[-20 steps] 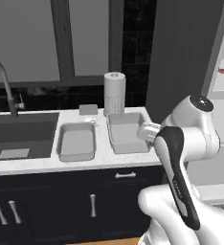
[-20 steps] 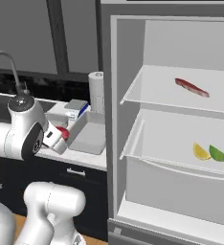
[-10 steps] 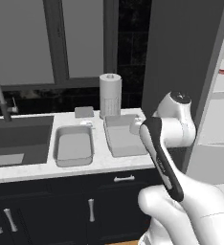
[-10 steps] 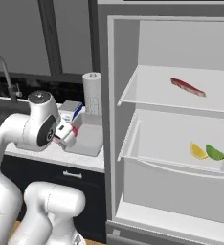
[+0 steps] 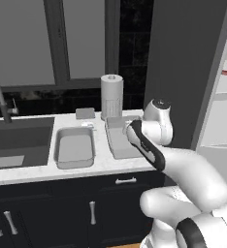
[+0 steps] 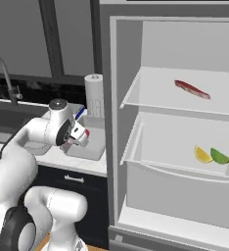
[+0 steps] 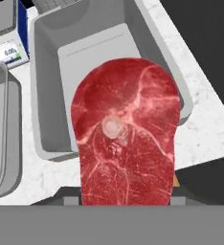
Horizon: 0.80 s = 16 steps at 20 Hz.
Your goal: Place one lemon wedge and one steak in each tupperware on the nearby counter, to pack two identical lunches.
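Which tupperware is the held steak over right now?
The tupperware beside the paper-towel roll, farther from the sink; the steak hangs above it.

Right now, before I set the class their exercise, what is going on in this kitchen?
The white robot arm is carrying a raw steak in its pincer over the marble counter, above the tupperware that sits nearer the fridge. Both that tray and the second tupperware beside the sink look empty. In the open fridge, another steak lies on the upper shelf, and a yellow lemon wedge and a green wedge sit on the shelf below.
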### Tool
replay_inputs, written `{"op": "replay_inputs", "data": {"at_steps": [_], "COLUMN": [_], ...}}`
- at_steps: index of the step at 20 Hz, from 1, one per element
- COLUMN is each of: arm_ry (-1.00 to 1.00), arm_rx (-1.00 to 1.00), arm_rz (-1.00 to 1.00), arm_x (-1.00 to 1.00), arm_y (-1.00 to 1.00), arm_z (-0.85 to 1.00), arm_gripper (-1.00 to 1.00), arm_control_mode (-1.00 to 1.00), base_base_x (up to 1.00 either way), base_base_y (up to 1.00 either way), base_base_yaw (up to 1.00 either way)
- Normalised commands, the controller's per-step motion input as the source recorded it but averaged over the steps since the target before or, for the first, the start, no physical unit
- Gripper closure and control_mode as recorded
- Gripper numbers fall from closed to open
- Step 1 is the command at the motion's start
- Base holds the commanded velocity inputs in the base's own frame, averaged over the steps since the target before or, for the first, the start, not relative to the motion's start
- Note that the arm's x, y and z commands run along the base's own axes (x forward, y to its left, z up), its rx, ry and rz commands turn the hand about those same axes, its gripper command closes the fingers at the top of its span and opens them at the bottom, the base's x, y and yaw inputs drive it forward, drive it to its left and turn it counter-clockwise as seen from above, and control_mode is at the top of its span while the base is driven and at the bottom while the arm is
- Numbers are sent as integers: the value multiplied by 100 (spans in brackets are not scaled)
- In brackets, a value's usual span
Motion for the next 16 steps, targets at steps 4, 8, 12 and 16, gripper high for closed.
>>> {"op": "replay_inputs", "data": {"at_steps": [4, 8, 12, 16], "arm_ry": [0, 0, 3, 0], "arm_rx": [-3, -1, 0, 0], "arm_rz": [-5, -10, -12, -11], "arm_x": [100, 100, 94, -15], "arm_y": [0, 0, 0, 6], "arm_z": [-53, -39, -11, 57], "arm_gripper": [-100, -100, -100, -100], "arm_control_mode": [-100, -100, -100, -100], "base_base_x": [0, 0, 0, 0], "base_base_y": [0, 0, 0, 0], "base_base_yaw": [0, 0, 0, 0]}}
